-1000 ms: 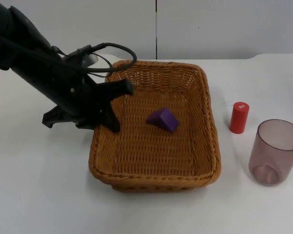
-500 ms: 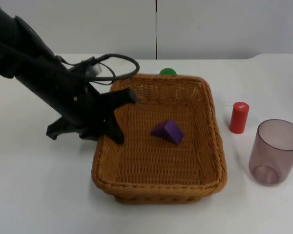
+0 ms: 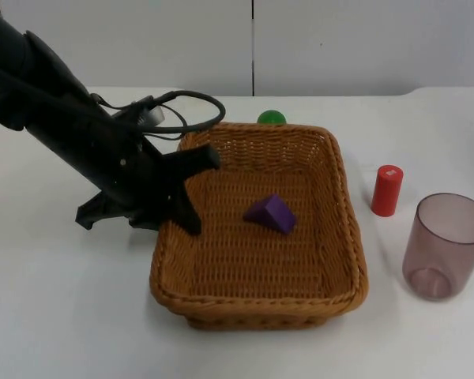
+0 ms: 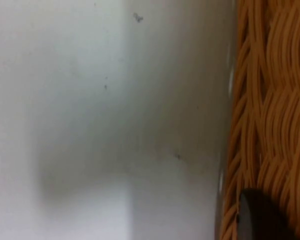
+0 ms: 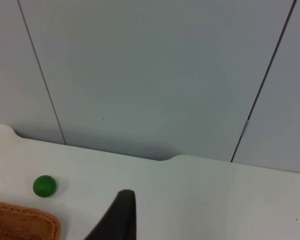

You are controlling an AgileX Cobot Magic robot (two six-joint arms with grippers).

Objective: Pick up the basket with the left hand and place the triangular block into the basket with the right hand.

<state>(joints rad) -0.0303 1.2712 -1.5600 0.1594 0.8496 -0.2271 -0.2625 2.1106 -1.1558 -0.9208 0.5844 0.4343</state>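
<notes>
A brown wicker basket (image 3: 261, 306) sits mid-table with a purple triangular block (image 3: 270, 213) lying on its floor. My left gripper (image 3: 205, 191) comes in from the left and is shut on the basket's left rim, one finger inside the wall, the other outside it. In the left wrist view a black fingertip (image 4: 260, 220) presses against the basket's weave (image 4: 270, 100), with white table beside it. My right gripper (image 5: 121, 220) waits high above the table, facing the grey wall, with the basket's corner (image 5: 20, 222) below it.
A small green ball (image 3: 271, 117) lies just behind the basket's back rim, also the green ball (image 5: 44, 185) in the right wrist view. A red cylinder (image 3: 386, 190) and a translucent pink cup (image 3: 445, 245) stand right of the basket.
The basket and my left gripper shifted toward the table's front together, uncovering the green ball behind the rim. Over the last half second almost nothing moved.
</notes>
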